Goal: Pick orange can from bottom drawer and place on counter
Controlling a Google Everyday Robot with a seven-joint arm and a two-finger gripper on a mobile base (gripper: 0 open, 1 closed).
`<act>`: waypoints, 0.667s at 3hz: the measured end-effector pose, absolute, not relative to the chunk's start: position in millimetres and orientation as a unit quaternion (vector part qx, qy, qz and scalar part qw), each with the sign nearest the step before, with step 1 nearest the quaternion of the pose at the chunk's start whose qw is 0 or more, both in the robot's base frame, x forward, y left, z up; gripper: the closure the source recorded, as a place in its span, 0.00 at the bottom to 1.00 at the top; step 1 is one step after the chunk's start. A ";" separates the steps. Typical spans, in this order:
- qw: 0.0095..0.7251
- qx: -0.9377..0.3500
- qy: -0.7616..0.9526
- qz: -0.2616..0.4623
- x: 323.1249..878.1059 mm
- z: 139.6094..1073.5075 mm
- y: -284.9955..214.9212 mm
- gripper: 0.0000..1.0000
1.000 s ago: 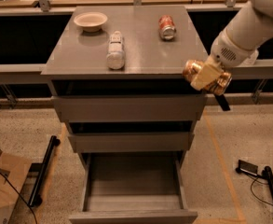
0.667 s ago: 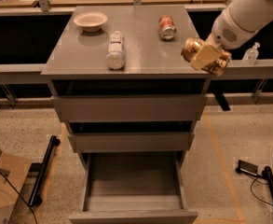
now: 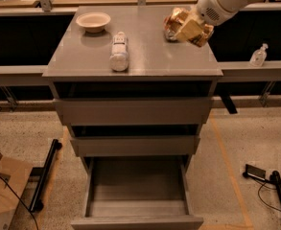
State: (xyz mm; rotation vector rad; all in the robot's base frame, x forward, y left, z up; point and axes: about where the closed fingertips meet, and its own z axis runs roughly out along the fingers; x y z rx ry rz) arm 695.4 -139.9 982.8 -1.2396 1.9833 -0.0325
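My gripper [image 3: 193, 30] is shut on the orange can [image 3: 179, 19], a shiny golden can, and holds it tilted just above the back right of the grey counter [image 3: 149, 59]. The white arm reaches in from the upper right. The bottom drawer [image 3: 137, 188] is pulled open at the foot of the cabinet, and its grey tray holds nothing. The two drawers above it are shut.
A white bottle [image 3: 119, 51] lies on its side mid-counter. A pale bowl [image 3: 93, 20] stands at the back left. The red-and-white can is mostly hidden behind the held can. A small clear bottle [image 3: 258, 55] stands on the right ledge. A cardboard box [image 3: 1, 195] lies on the floor at left.
My gripper has carried the orange can up and to the left, from beside the counter's right edge to above its back right part, in front of the red-and-white can.
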 end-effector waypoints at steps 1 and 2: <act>0.400 -0.502 0.767 -0.021 729.3 977.0 -124.1 1.00; 0.386 -0.496 0.777 -0.017 759.5 951.0 -123.6 0.82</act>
